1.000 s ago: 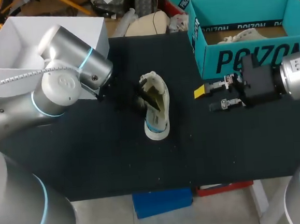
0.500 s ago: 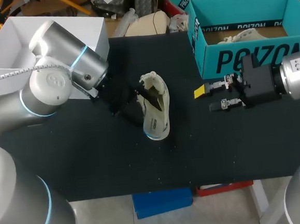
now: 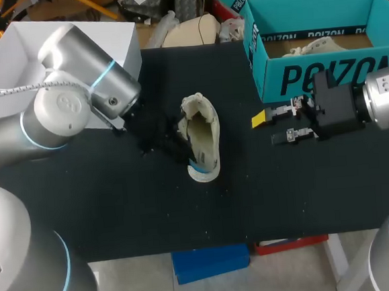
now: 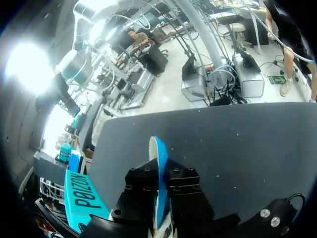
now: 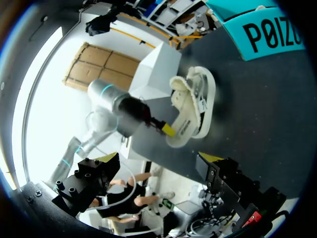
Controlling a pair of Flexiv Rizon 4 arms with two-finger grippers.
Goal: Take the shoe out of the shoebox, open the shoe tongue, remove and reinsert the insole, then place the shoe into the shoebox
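At mid-frame in the head view, the shoe (image 3: 204,134) lies on the table (image 3: 119,212), upright on its sole, well apart from the shoebox (image 3: 324,76) at upper right. The left gripper (image 4: 159,174) meets it from the frame's left. In the left wrist view its black fingers are pressed together on a thin blue, white-edged strip, which I take to be the insole (image 4: 156,148). The right gripper (image 3: 267,128) hangs right of the shoe, just below the shoebox, with its jaws spread and nothing between them.

Nothing pins the shoe down, so a pull on the insole may drag or roll the whole shoe rather than free the liner. The grip sits on a narrow edge of a thin sheet, so it could slip out or fold. Pushed back in, the insole could buckle at the heel.

The shoe is cream with a soft upper, crumpled at its upper end, and a rounded pale sole at the lower end. The insole looks thin and flexible. The table is covered in matte black cloth. The shoebox is stiff teal cardboard with the other cream shoe inside.
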